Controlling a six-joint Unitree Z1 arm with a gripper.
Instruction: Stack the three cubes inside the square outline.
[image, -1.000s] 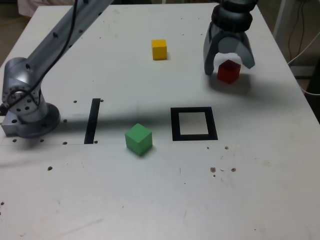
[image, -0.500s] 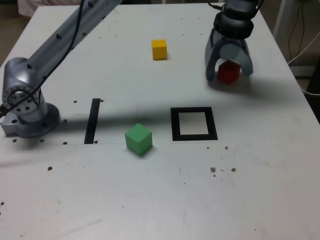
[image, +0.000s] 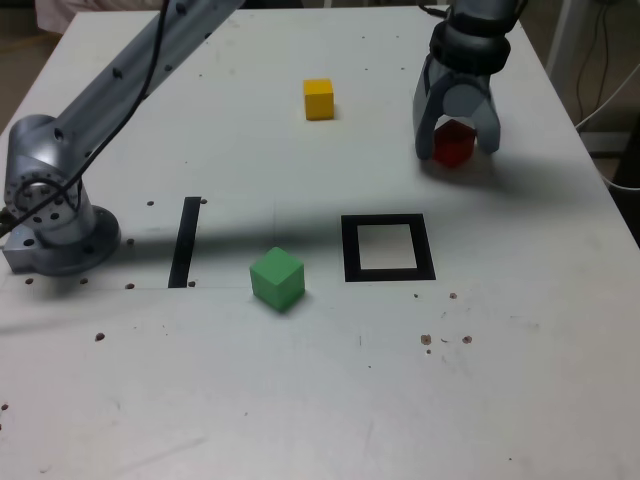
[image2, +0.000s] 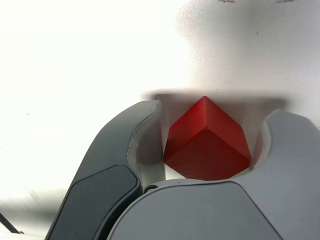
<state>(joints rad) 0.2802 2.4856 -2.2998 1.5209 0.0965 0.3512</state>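
The red cube (image: 453, 146) sits on the white table at the far right of the exterior view, and my gripper (image: 457, 150) stands over it with a finger down each side. In the wrist view the red cube (image2: 207, 142) fills the space between the grey fingers (image2: 125, 165), and both pads press against its sides, so the gripper (image2: 216, 107) is shut on it. The yellow cube (image: 319, 98) lies further back, to the left in the exterior view. Near the table's middle rests the green cube (image: 277, 278), just left of the square outline (image: 350, 248), whose white centre holds nothing.
The arm's grey base (image: 55, 210) is bolted at the exterior view's left, and its links reach across the back of the table. A narrow black strip (image: 185, 240) lies between the base and the green cube. The table's right edge runs close behind the gripper.
The fingers have drawn in from a wide spread until they meet the red cube's sides. The gripper has also dropped a little lower over it. The red cube has moved slightly left.
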